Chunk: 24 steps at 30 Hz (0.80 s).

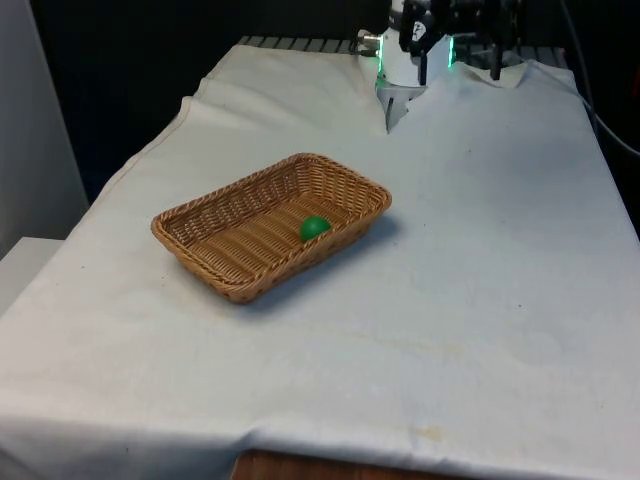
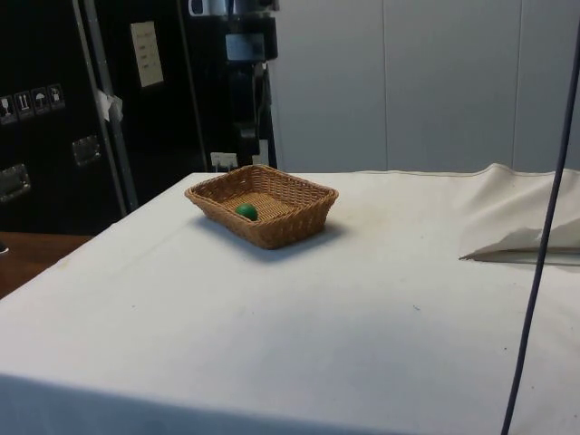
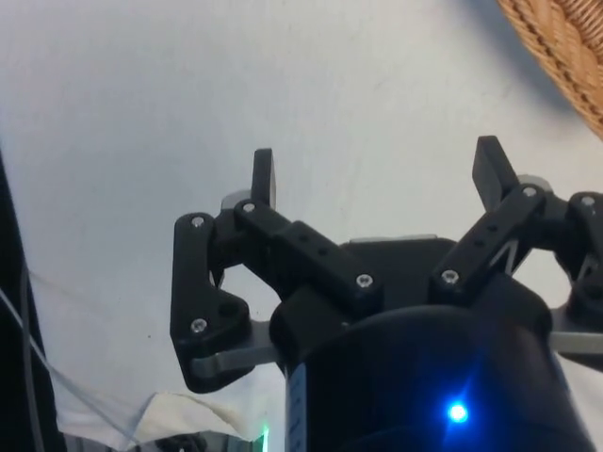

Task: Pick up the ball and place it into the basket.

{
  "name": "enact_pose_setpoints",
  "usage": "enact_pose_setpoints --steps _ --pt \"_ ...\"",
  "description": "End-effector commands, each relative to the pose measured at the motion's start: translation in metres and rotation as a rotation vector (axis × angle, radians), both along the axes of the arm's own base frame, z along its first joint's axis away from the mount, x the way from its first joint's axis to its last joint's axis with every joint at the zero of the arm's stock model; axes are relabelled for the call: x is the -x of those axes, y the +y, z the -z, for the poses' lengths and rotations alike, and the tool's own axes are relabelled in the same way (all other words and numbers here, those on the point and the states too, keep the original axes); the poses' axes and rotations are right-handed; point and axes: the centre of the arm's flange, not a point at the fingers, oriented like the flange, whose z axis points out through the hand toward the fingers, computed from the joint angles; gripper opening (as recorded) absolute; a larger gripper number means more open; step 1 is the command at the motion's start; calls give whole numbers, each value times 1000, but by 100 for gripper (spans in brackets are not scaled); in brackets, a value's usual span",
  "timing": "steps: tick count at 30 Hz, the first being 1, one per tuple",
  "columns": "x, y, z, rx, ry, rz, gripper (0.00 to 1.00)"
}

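Note:
A small green ball (image 1: 314, 228) lies inside the brown wicker basket (image 1: 345, 185) in the middle of the table, close to the wall on the front view's right. From the side the ball (image 2: 246, 211) rests low in the basket (image 2: 299, 217). My gripper (image 3: 377, 174) hangs high above bare white cloth, well away from the basket, whose corner (image 3: 565, 38) shows at the picture's edge. Its two black fingers stand wide apart with nothing between them. In the front view the gripper (image 1: 437, 35) is up at the table's far end.
White cloth covers the whole table. It is rucked into a raised fold (image 1: 400, 100) near the robot's base, and that fold (image 2: 526, 240) shows in the side view too. A dark cable (image 2: 541, 245) hangs down in the side view.

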Motion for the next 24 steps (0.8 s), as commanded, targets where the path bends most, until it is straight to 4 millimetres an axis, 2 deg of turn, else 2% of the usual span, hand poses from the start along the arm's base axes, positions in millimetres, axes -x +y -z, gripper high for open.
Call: enact_pose_setpoints --steps 1,14,24 --pt "1 -1 -3 8 6 11 100" --pt "0 -1 -24 -7 34 91 100" --pt "-2 -3 -32 -6 36 152 100"
